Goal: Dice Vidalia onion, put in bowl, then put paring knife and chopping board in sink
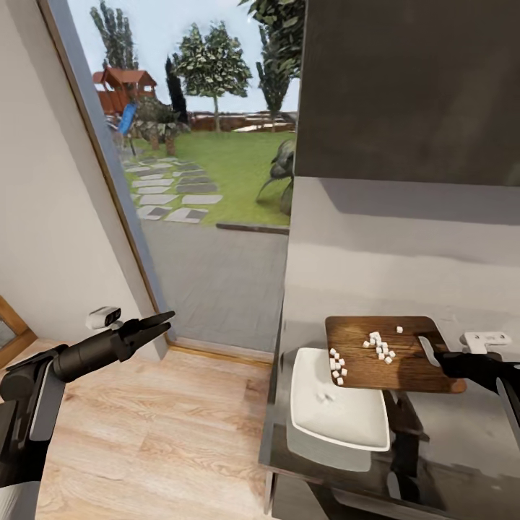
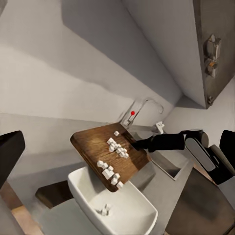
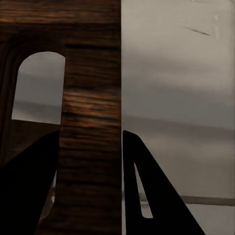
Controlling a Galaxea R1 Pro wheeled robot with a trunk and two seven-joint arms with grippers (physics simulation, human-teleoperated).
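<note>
The diced onion [image 1: 378, 347] is being tipped into the bowl [image 1: 336, 404] on the countertop [image 1: 462, 440]. The chopping board [image 1: 390, 354] is held raised over the bowl's far edge, clamped at its slotted end by the right gripper [image 1: 442, 359]. A few cubes are already seen in the bowl; a steeper tilt toward it is judged necessary next. The left gripper [image 1: 163, 324], fingers wide open and holding nothing, is kept well apart over the floor.
</note>
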